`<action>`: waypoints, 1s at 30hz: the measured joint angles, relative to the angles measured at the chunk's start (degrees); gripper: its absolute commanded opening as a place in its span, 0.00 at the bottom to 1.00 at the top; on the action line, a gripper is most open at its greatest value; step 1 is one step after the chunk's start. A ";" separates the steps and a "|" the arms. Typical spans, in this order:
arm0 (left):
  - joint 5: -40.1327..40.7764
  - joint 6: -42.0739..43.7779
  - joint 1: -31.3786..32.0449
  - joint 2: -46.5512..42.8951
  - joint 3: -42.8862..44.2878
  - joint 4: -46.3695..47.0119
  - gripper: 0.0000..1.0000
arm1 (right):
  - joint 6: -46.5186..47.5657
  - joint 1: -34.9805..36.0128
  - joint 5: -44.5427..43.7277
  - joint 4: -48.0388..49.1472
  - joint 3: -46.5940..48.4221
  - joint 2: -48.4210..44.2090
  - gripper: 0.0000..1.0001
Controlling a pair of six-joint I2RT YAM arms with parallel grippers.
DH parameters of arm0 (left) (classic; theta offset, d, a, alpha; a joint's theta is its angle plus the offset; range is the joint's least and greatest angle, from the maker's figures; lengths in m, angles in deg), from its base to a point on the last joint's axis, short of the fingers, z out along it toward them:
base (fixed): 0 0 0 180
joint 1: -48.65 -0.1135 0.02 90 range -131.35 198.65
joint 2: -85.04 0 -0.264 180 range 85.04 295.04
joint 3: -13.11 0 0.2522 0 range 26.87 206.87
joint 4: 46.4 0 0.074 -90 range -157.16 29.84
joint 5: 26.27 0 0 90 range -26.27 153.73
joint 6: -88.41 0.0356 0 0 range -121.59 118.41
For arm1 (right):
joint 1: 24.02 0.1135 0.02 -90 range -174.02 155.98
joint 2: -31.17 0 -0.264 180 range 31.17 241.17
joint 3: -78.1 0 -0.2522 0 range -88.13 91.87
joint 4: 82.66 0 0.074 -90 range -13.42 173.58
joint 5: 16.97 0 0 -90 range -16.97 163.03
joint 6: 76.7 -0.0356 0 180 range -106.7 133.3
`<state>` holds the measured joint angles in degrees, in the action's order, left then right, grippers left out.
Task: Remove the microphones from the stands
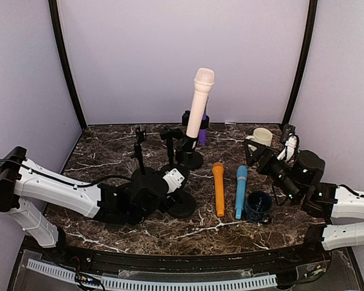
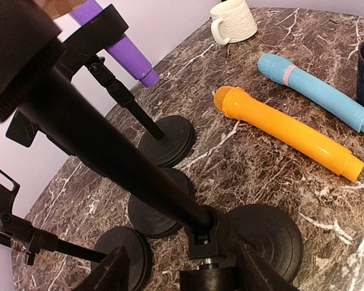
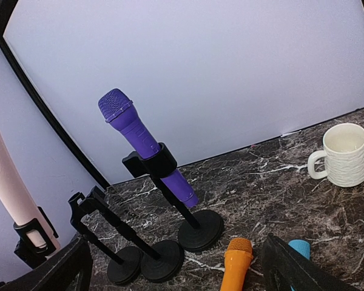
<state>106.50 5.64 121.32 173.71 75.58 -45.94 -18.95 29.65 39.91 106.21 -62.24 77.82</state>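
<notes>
I see a dark brown marble tabletop with white veins. A glossy orange plastic microphone and a light blue plastic microphone lie on it side by side, heads pointing away. A dark blue cup stands just beside the blue one's near end. A cream ribbed ceramic mug sits upright at the back right.

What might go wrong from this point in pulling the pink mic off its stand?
1. The left gripper straddles the pole of the stand without visibly clamping it; pulling the pink microphone now may tip the stand.
2. Neighbouring stand bases sit close beside it; any drag could knock the purple microphone's stand.
3. The open right gripper is near the mug and could bump it.
</notes>
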 measured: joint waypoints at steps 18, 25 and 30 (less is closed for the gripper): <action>-11.67 -9.90 -1.88 -3.21 -4.26 -0.09 0.38 | 0.00 0.00 0.35 0.04 0.02 1.57 0.98; -21.92 -16.52 -5.42 -5.22 -7.56 0.35 0.40 | 0.00 0.00 0.94 0.07 0.02 2.29 0.98; -26.69 -18.99 -6.73 -6.14 -7.85 1.38 0.58 | -0.02 0.00 1.18 0.07 0.02 2.40 0.98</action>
<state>79.81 -13.36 114.59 167.57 67.73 -44.56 -18.97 29.65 41.09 106.28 -62.22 80.22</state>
